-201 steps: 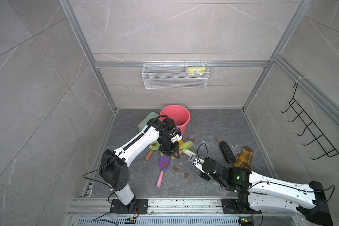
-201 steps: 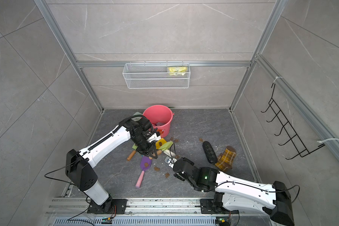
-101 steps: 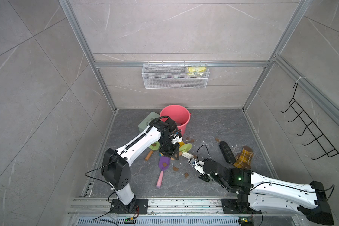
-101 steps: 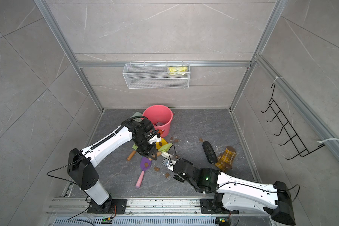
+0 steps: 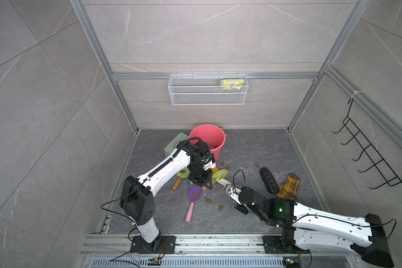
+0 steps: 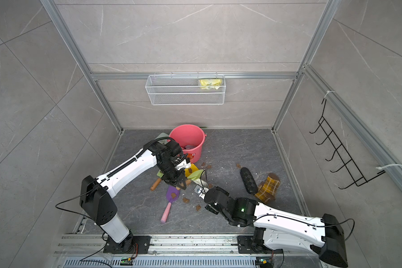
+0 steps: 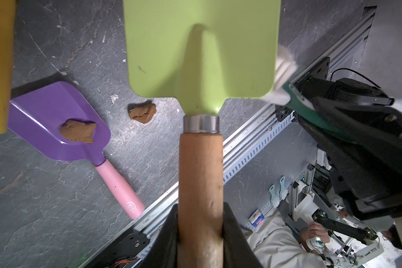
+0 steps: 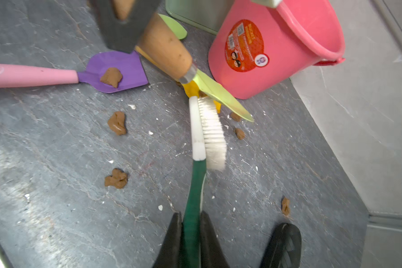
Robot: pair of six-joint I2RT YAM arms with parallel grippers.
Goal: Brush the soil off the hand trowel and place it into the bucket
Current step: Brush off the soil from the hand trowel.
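Beside the bucket (image 8: 288,46), left hand (image 7: 200,220) pinches the green trowel (image 7: 202,46); right hand (image 8: 192,222) pinches the brush (image 8: 209,130) against its blade edge.

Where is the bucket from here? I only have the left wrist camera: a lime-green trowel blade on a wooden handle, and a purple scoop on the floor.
Observer: The round coral-pink plastic bucket stands upright near the back wall, just beyond the blade of the wooden-handled lime-green hand trowel.
Operator: Any soil near the blade's tip?
Observer: Two small brown clay-like soil lumps lie on the grey floor beside the white-bristled brush, close to that tip.
Operator: Any dirty tool I miss?
Observer: A second lime-green trowel with a wooden handle lies on the floor, partly hidden by the left arm, a soil lump on its blade.
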